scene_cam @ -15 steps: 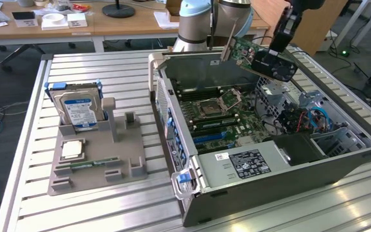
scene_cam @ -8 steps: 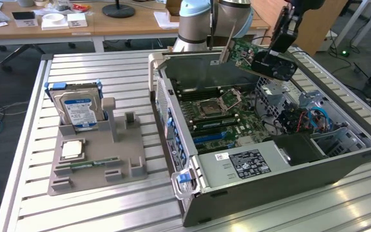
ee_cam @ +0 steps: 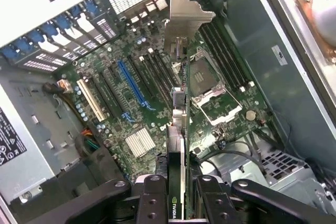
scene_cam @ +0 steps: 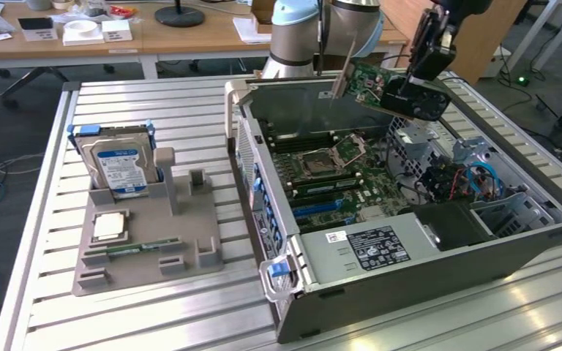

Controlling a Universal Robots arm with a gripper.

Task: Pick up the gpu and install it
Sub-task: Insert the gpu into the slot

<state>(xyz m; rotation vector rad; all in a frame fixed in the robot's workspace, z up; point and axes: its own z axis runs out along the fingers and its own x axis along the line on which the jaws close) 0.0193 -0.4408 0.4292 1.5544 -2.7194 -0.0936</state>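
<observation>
One hand point(ee_cam: 178, 183) clamps gpu point(ee_cam: 180, 124) above motherboard point(ee_cam: 131, 108).

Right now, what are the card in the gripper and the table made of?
The gpu: green circuit board, probably fibreglass laminate, matte, studded with components; its bracket is shiny bare metal. The table: pale slatted metal, likely aluminium, with brushed sheen.

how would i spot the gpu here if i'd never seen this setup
Find the open computer case on the slatted table and look just above it, where the gripper clamps a thin flat card: the gpu. Its silver end bracket and being held aloft set it apart from the boxy hard drive and narrow RAM stick on the grey tray.
</observation>
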